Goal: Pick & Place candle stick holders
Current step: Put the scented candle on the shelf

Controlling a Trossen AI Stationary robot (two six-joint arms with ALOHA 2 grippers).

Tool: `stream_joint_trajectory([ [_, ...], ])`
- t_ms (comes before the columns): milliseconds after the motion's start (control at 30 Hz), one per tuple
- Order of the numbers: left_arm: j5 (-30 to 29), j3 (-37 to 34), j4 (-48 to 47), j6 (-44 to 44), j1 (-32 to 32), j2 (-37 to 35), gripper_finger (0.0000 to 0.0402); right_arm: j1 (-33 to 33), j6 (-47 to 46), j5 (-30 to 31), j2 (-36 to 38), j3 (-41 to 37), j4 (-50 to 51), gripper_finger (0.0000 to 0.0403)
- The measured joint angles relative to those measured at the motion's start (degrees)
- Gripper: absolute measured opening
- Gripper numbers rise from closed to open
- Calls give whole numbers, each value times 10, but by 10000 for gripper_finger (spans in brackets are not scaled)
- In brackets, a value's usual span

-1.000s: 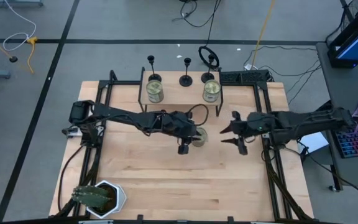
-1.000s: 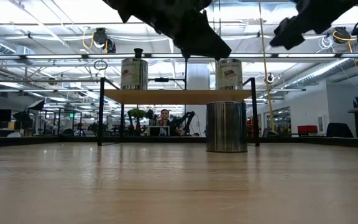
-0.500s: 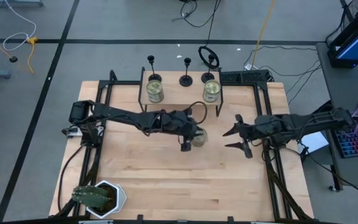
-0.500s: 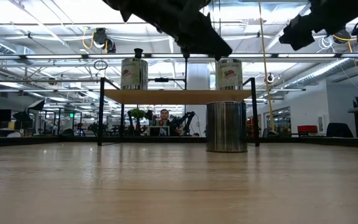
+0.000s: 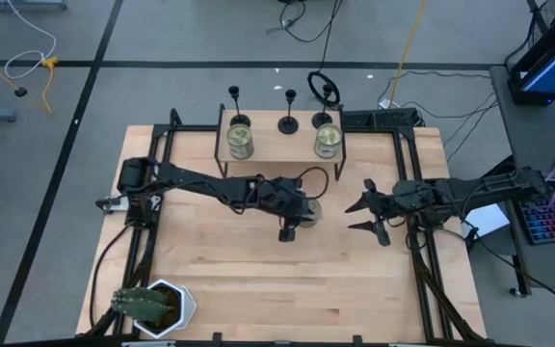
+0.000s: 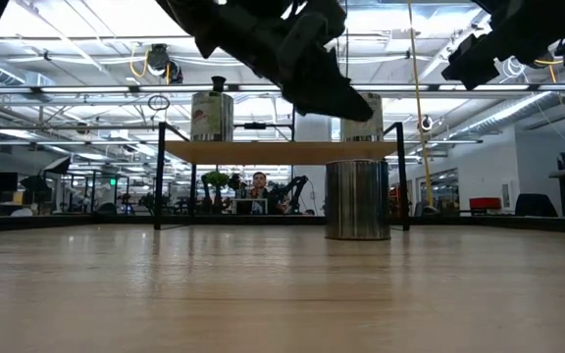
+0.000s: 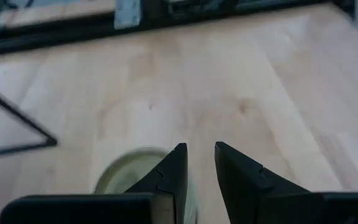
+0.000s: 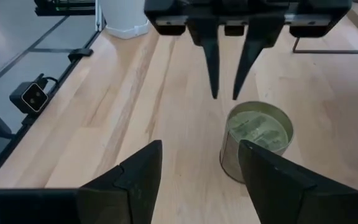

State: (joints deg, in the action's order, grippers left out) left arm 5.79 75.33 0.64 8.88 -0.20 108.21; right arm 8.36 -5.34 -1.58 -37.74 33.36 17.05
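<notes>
Three black candle stick holders [image 5: 239,120] [image 5: 288,122] [image 5: 322,120] stand on their round bases along the far edge of the raised wooden shelf [image 5: 282,146], untouched. My left gripper [image 5: 287,233] points down over the middle of the table, beside and above a greenish-gold can [image 8: 257,142]. Its fingers [image 7: 179,163] are a narrow gap apart with nothing between them. My right gripper [image 5: 356,217] hovers right of that can, half open and empty, facing it; it also shows in the right wrist view [image 8: 201,146].
Two more cans [image 5: 241,143] [image 5: 328,141] stand on the shelf in front of the holders. The shelf's black legs [image 6: 156,176] stand on the table at the far side. A potted plant [image 5: 150,306] sits at the near left corner. Black frames run along both table sides.
My left gripper has gone a little toward the table's right edge and come lower over the can on the table. My right gripper has barely moved. The can and the holders have stayed in place.
</notes>
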Motion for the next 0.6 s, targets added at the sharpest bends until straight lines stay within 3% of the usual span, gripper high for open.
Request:
stream_joint_trajectory([
  [233, -14, 1, -59, 15, -1, 22, 88, 0, 0, 0, -1, 0, -4, 205],
  [600, -37, 2, -58, 23, 2, 49, 88, 0, 0, 0, -1, 0, -10, 204],
])
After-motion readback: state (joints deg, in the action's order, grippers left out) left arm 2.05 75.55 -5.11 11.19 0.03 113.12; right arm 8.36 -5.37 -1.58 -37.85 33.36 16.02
